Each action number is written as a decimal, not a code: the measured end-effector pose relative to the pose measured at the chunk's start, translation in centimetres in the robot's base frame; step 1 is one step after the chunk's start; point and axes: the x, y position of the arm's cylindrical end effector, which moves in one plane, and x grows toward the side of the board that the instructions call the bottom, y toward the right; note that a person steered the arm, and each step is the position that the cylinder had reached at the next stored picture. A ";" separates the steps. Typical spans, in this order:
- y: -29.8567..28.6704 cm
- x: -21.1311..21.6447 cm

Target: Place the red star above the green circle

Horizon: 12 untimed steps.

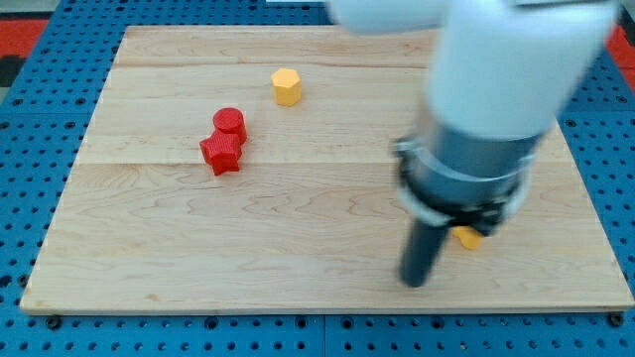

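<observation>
Red star (220, 154) at board's left-centre, touching red cylinder (230, 122) | green circle not visible (perhaps behind arm) | my tip (414, 281) well apart at view's bottom-right, beside yellow block (466, 237) | no jaws: bare rod.

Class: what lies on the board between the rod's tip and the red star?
Nothing: in the camera view, bare wood runs from my tip to the red star.

red star (220, 154) flat on board, view's left-centre, touching red cylinder above it, green circle unseen
</observation>
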 end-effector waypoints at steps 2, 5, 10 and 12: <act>-16.8 -8.6; -20.9 -17.6; -9.7 -7.3; -5.5 -10.9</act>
